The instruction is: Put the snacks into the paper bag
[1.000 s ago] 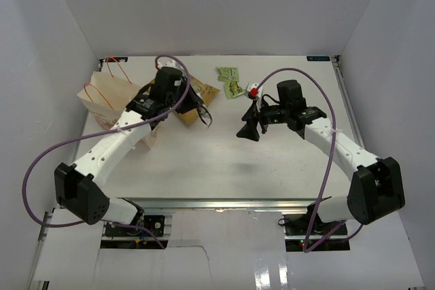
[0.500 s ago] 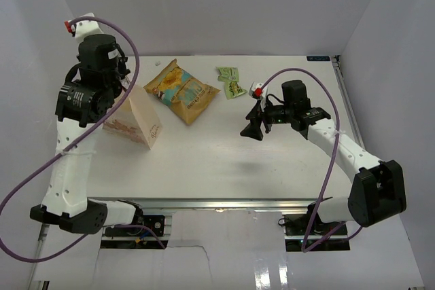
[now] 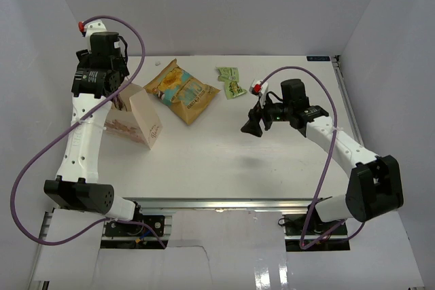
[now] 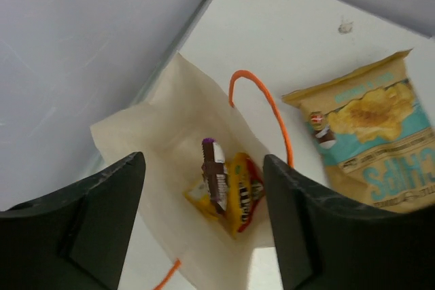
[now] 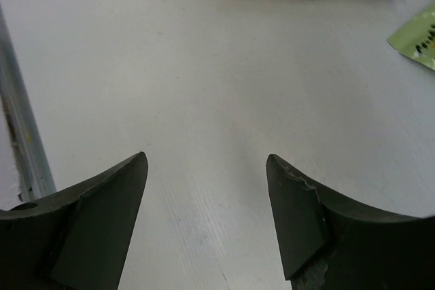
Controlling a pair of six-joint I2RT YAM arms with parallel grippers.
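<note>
The left pincer point(image 4: 202, 159) stands wide above the open paper bag point(image 4: 160, 123) and holds nothing. A brown bar point(image 4: 215, 176) and a yellow packet point(image 4: 242, 191) are inside the bag. The chip bag point(image 4: 370, 134) lies on the bench point(image 4: 306, 32) beside it. The right pincer point(image 5: 206, 161) is wide too and empty, near the green sachets point(image 3: 234, 89).

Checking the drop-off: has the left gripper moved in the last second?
Yes. The left gripper swung left from over the chip bag to above the paper bag, near the table's far-left corner.
</note>
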